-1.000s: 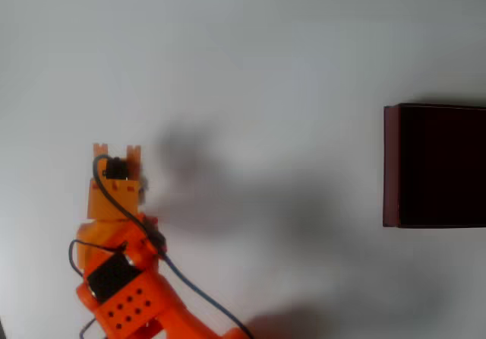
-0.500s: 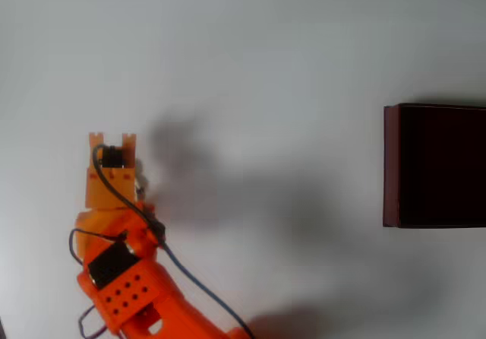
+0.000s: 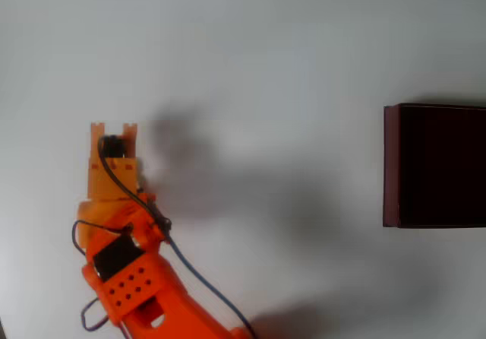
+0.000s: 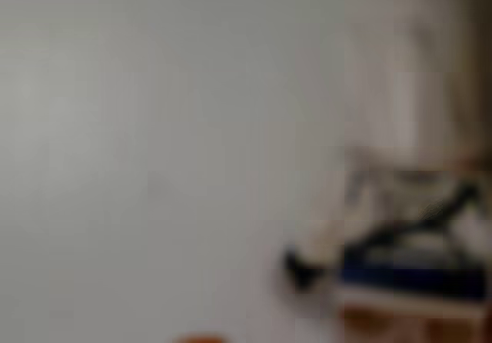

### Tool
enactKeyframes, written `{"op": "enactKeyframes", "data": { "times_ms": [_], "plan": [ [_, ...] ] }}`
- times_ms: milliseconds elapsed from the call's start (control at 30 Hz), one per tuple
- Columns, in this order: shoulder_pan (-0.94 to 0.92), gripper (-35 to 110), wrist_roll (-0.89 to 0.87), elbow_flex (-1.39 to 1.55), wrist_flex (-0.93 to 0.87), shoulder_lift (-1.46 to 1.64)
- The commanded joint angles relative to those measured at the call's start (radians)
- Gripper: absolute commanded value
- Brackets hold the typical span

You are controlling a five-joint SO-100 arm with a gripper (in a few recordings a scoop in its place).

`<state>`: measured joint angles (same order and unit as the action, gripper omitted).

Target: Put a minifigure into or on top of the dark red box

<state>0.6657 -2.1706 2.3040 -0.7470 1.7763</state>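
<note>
Close against the wrist camera, lower right of its picture, sits a blurred pale shape with dark-blue and black marks. I read it as the minifigure (image 4: pixel 384 228), pressed near the fingers, but the focus is too soft to be sure of its outline or which way its long axis runs. I cannot tell whether it is clamped or merely lying beside the tool.

From overhead, the orange arm (image 3: pixel 125 278) enters at the near left corner of the table (image 3: pixel 266 50) and reaches away from me, wrist pitched steeply down. The gripper (image 3: pixel 114 130) points toward the far edge; two short prongs show at its tip, yet the body hides the gap below, so I cannot say whether the jaws are wide or narrow. No figure shows on the bare table around it.

Well apart to the right, at the picture's right edge and level with the tool, lies the dark red box (image 3: pixel 391 164), maroon wall toward the arm, dark interior open upward, long axis running near to far.

My judgement: the coming move turns on a long sweep rightward across open table, provided the figure is in hand.
</note>
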Motion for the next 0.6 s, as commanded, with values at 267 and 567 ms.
{"op": "enactKeyframes", "data": {
  "times_ms": [267,567],
  "plan": [
    [0.002,10,-0.008,0.08,0.146,-0.014],
    [-0.008,4,0.009,0.1,0.166,0.009]
  ]
}}
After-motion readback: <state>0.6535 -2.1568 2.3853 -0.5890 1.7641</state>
